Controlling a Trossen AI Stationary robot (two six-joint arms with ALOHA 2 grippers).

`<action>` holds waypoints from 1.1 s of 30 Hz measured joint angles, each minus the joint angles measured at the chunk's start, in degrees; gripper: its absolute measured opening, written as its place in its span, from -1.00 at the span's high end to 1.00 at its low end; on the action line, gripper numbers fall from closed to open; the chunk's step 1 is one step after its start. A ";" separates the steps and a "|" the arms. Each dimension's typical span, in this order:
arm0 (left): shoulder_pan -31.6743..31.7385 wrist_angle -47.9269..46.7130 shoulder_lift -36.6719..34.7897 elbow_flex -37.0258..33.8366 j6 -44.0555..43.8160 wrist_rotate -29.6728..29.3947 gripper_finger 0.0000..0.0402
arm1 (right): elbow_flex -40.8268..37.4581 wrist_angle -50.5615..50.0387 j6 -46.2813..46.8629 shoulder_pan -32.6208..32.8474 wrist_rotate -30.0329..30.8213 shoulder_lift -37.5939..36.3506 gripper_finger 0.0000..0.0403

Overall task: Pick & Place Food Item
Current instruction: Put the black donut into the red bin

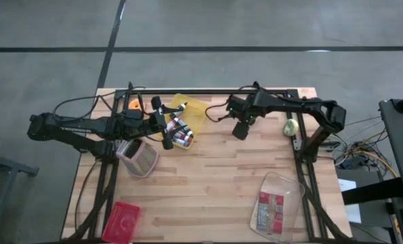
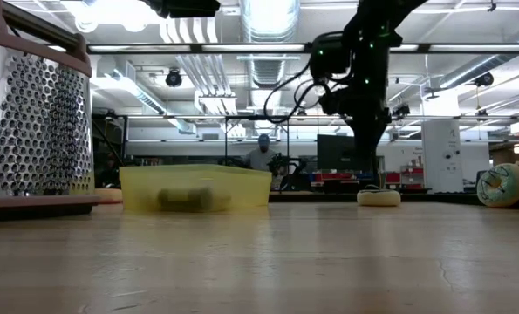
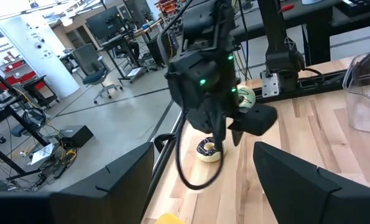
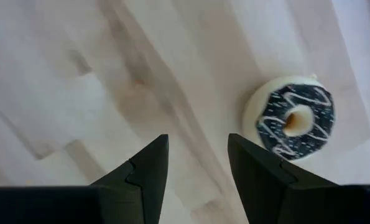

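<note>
R end effector [image 4: 197, 165] hovers above the counter [image 1: 208, 183], fingers apart w/ nothing between them, only bare wood in the gap. Doughnut [image 4: 291, 118] (white base, dark icing w/ white squiggles) lies flat on the counter just beside it, not touching either finger. L end effector [image 1: 167, 124] is open, empty, up over the yellow bin [image 1: 187, 112] at the far-left side. Box grater [image 1: 138, 157] stands near the bin; clear container [image 1: 277, 207] near-right.

Small round doughnut with dark icing and white drizzle [image 4: 293, 121]

It lies flat, hole up, on the pale wooden desk [image 4: 79, 93], resting bare on the planks.
</note>
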 joint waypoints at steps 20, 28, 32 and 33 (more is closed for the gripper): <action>0.00 0.00 0.00 0.00 0.00 0.00 -0.39 | -11.29 14.28 -6.67 -11.18 -4.51 0.02 0.21; -0.01 -0.01 0.00 0.00 0.00 0.01 -0.39 | -11.92 15.55 -6.82 -11.35 -0.47 0.02 0.21; -0.02 -0.02 0.00 0.00 0.00 0.00 -0.39 | -11.99 15.73 -5.94 -11.35 -0.44 0.02 0.21; -0.02 -0.02 0.00 0.00 0.00 0.02 -0.39 | -11.98 15.81 -5.41 -11.35 -0.46 0.02 0.21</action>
